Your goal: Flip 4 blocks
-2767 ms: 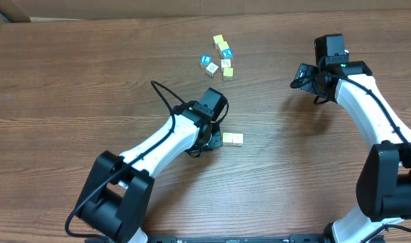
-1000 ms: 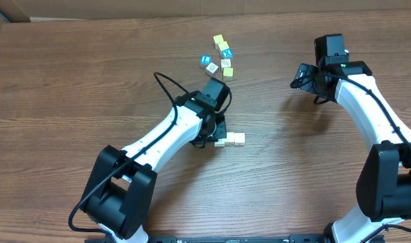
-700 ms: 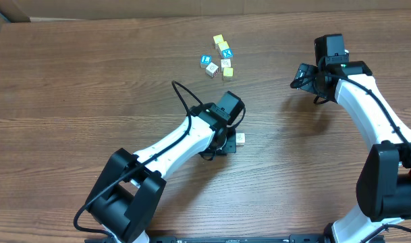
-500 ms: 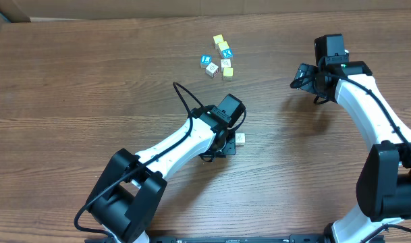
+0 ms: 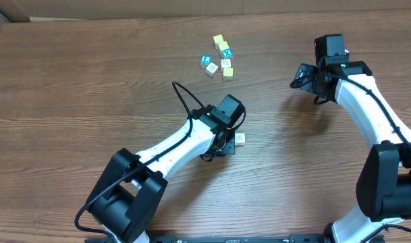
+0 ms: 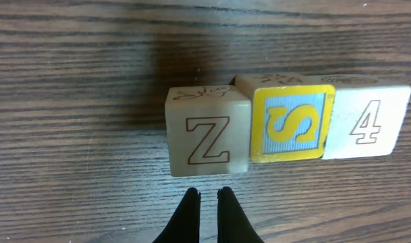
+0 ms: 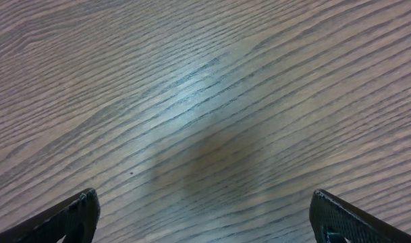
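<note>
Left pincer (image 6: 206, 197): jaws pressed together with nothing between them, tips low over the table (image 5: 90, 81).
Z block (image 6: 206, 138): pale cream, straight ahead of the closed tips and very near them; I can't tell whether they touch.
S block (image 6: 289, 125): yellow frame with a blue face, ahead and to the right of the tips, pressed against the Z block.
4 block (image 6: 366, 125): whitish, farther right, touching the S block and ending the row.
Loose cubes (image 5: 218, 57): a small cluster well beyond the left pincer, untouched.
Right pincer (image 7: 204, 199): spread wide and holding nothing, hanging over bare wood far from the row.
Step in hand: looks like tipping the Z block with closed tips; three blocks show in the row, so the count seems unfinished.
Next move: probably opening the left jaws briefly, then closing them again near the Z block.
</note>
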Available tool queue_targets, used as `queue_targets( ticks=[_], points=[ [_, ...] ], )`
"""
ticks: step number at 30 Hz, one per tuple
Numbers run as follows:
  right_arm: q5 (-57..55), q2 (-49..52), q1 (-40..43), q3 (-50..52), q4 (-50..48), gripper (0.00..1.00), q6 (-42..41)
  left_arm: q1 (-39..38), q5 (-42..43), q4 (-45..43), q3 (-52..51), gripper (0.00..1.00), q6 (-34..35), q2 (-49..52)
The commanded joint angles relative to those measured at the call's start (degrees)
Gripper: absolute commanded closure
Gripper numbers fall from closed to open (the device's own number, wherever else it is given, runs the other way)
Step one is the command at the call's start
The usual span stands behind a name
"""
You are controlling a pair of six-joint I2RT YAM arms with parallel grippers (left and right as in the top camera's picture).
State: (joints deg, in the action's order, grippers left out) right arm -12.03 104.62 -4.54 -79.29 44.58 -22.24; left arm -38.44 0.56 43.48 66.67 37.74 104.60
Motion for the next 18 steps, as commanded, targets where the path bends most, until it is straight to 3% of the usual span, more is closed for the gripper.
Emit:
queue_targets(
  ticks=[1, 18],
  points=[
    [-0.5, -1.7, 0.2, -1.2, -0.4, 0.00, 0.2, -0.2, -1.7, -0.5, -0.7, 0.96, 1.2, -0.8],
    [-0.5, -1.7, 0.2, -1.2, -0.4, 0.00, 0.2, -0.2, -3.5, -1.7, -1.0, 0.96, 1.2, -0.8]
  ],
)
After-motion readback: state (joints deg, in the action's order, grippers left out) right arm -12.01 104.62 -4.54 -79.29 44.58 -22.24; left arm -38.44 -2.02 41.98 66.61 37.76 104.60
